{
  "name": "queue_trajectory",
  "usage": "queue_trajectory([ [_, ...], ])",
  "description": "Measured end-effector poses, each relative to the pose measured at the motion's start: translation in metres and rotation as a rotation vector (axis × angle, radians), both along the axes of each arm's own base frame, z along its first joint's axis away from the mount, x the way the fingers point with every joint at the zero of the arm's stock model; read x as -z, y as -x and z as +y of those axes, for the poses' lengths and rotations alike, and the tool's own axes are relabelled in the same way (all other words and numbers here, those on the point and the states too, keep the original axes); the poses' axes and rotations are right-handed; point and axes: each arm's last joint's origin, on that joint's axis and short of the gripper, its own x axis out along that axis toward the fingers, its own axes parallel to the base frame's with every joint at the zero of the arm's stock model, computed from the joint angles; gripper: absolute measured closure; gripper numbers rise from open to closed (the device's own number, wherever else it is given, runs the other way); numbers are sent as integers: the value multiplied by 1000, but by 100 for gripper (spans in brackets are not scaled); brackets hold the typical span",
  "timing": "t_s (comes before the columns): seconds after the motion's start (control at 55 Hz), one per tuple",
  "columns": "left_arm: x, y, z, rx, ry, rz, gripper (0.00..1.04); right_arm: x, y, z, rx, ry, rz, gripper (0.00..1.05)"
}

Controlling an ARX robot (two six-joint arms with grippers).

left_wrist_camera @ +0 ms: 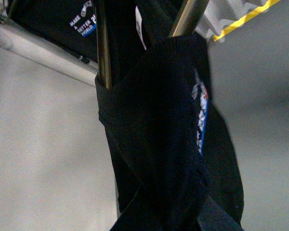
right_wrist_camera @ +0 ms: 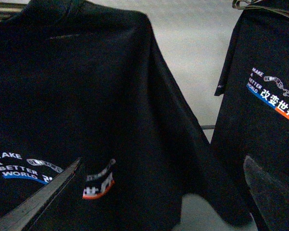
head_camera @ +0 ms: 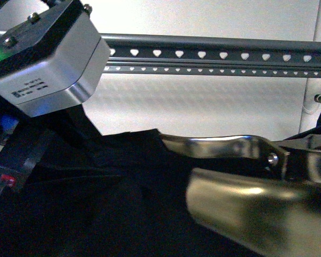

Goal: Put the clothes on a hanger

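The right gripper [right_wrist_camera: 164, 161] stands wide open, its two fingers [right_wrist_camera: 38, 202] far apart, and it has hold of nothing. One finger crosses in front of the clothes [right_wrist_camera: 86, 96], the black T-shirt with the white words MAKE A BETTER WORLD above a blue and red stripe. A second T-shirt [right_wrist_camera: 269, 96] with the same print hangs beside it, a pale gap between them.

The left gripper [left_wrist_camera: 192, 222] is covered by a twisted bunch of the same printed black cloth, so I cannot tell how far it is closed. Two shiny metal rods [left_wrist_camera: 102, 48] go into a fold of this bunch.

Seen from the front, the black cloth lies low, well under the grey rail with heart-shaped holes, and does not touch it.
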Motion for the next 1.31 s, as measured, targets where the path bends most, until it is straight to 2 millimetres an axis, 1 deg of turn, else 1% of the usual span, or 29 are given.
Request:
queue_trajectory([
  [0.218,2,1,0,7,-4,-5,101,0,0,0,0,0,0,7],
  [0.273,3,1,0,7,-5,-5,101,-1,-2,-2,-206,-14,88,7],
  [0.345,3,0,0,4,-6,-6,101,-11,-5,-8,-400,-9,151,7],
  [0.382,3,1,0,7,-5,-6,101,-16,-6,-11,-451,6,152,7],
  [0.436,3,1,0,9,-5,-7,101,-32,-10,-19,-553,77,130,7],
  [0.509,3,1,0,9,-6,-7,101,-50,-16,-23,-646,177,85,7],
  [0.527,3,1,0,8,-6,-7,101,-58,-20,-24,-667,228,62,7],
  [0.564,3,1,0,7,-6,-7,101,-65,-24,-25,-676,283,44,7],
  [0.582,3,0,1,4,-8,-8,101,-75,-31,-26,-681,351,24,7],
  [0.636,3,1,1,4,-8,-9,101,-91,-50,-29,-667,544,-24,7],
  [0.655,3,1,1,4,-8,-9,101,-97,-59,-30,-667,618,-28,7],
  [0.709,3,1,1,4,-8,-9,101,-103,-79,-31,-685,750,-34,7],
  [0.764,3,1,0,5,-8,-9,101,-102,-96,-29,-720,842,-30,7],
  [0.836,3,1,0,5,-8,-9,101,-99,-109,-26,-775,904,-9,7],
  [0.855,3,1,0,5,-8,-9,101,-98,-114,-24,-798,946,-7,7],
  [0.945,3,1,0,4,-10,-10,101,-95,-127,-17,-888,1024,12,7],
  [1.018,3,1,0,3,-11,-11,101,-95,-138,-12,-906,1085,3,7],
  [1.073,3,1,0,3,-11,-11,101,-98,-153,-4,-907,1155,-21,7],
  [1.109,3,1,0,3,-11,-11,101,-99,-159,-1,-904,1170,-27,8],
  [1.127,3,1,0,3,-11,-11,101,-100,-161,0,-903,1173,-29,9],
  [1.182,3,1,0,3,-11,-11,101,-101,-170,3,-905,1185,-35,16],
  [1.218,3,1,0,3,-11,-11,101,-101,-173,5,-906,1184,-30,20],
  [1.273,3,1,0,3,-11,-11,101,-101,-179,7,-909,1171,-21,29],
  [1.309,3,1,0,3,-11,-11,101,-101,-181,8,-911,1164,-20,32],
])
